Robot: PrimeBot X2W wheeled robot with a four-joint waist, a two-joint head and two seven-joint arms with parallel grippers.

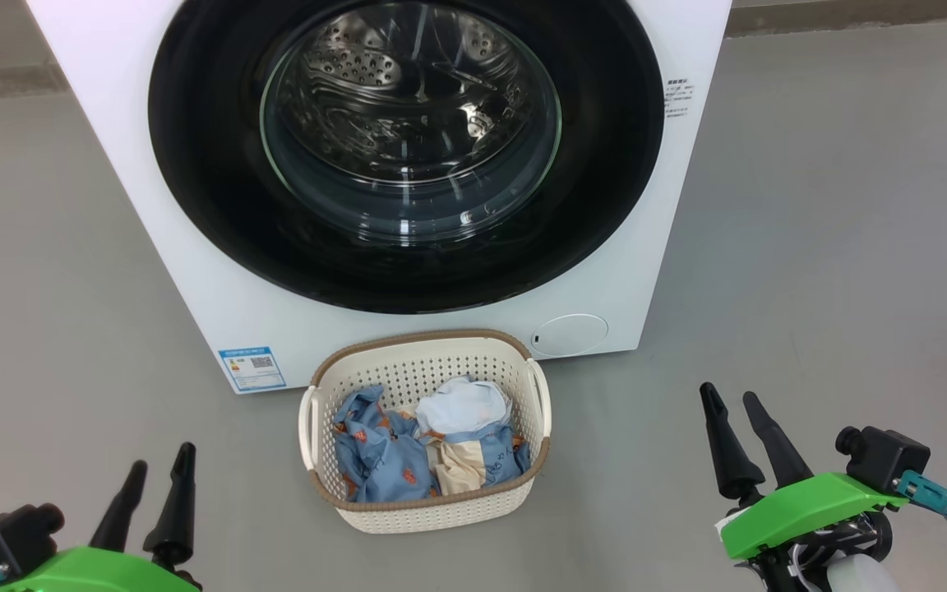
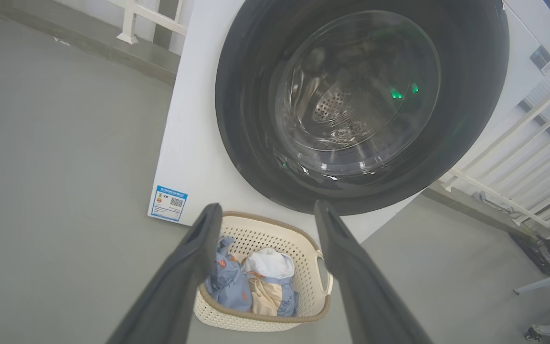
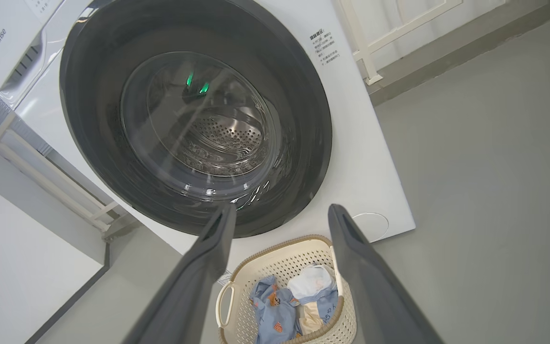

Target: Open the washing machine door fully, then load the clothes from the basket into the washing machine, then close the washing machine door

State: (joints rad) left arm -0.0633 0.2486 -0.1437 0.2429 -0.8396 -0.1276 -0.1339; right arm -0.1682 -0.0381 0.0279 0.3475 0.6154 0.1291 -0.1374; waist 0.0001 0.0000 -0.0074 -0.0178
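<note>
Two grippers are hanging low over the grey floor (image 1: 810,247), both with fingers spread wide apart and gripping nothing. The left gripper (image 1: 162,457) is sitting at the lower left of the head view and the right gripper (image 1: 729,393) at the lower right. Each is well apart from the basket (image 1: 424,514), with fingers pointing toward the washing machine (image 1: 194,312).

The basket is standing on the floor just in front of the machine, below the washing machine door (image 1: 410,140) and between the two grippers. The clothes (image 1: 428,452) are lying bunched inside it: blue fabric with orange prints on the left, a pale white piece on top at the right, a cream piece under that.

The door is sitting closed, flush against the machine's white front. Its black rim is ringing the clear glass, and the steel drum (image 1: 375,74) is showing through it.

A blue label (image 1: 251,368) is sticking low on the machine's front at the left, and a round white flap (image 1: 570,335) is sitting low at the right, just beyond the basket's far corner.

In each wrist view the two dark fingers are framing the basket and clothes without touching them. A white railing (image 2: 518,143) is running beside the machine.
</note>
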